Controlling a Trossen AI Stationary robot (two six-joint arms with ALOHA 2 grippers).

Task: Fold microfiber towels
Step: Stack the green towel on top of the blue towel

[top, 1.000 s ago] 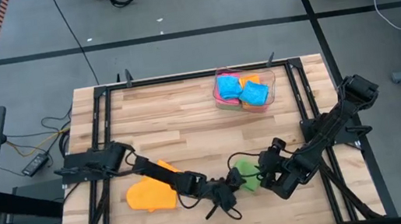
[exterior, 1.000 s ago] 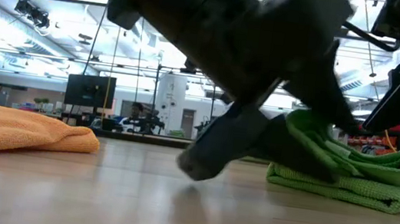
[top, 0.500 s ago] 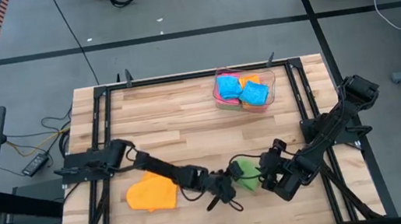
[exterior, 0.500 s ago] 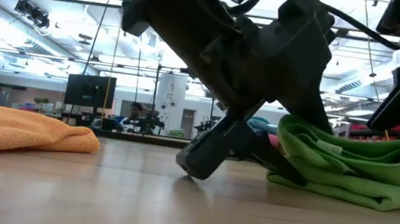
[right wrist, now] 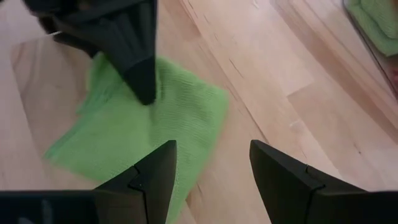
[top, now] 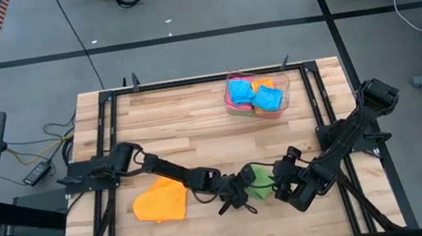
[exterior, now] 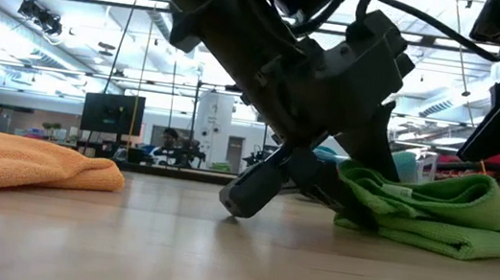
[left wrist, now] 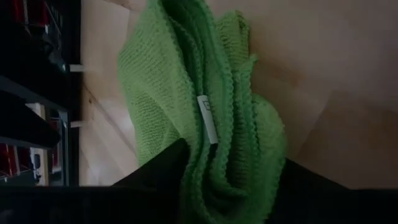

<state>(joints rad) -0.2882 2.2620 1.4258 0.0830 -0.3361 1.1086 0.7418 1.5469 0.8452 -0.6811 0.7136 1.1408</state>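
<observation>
You have two dark arms at work over the wooden worktop (top: pixel 195 124), and both reach in toward its near edge. The left gripper (top: pixel 238 196) sits right at the green towel (top: pixel 260 181), which lies near the middle of the near edge. In the left wrist view its two fingers (left wrist: pixel 165 167) stand on either side of the bunched green cloth, with folds of it between them, and it is closing on the green towel. A small white tag (left wrist: pixel 207 118) shows on that towel. The right gripper (top: pixel 285 184) hovers just beside the same green towel, on the side toward the right edge, and its two fingers (right wrist: pixel 152 177) stand apart with nothing between them. You can count one green towel out on the worktop. You can also count one orange towel (top: pixel 161 203), lying in a loose heap near the near left corner, well apart from the green one. One clear tray (top: pixel 282 81) stands by the far edge, toward the right. In it you can see two sky blue towels (top: pixel 239 94) and a bit of orange cloth, with pink showing low at the tray's side.
</observation>
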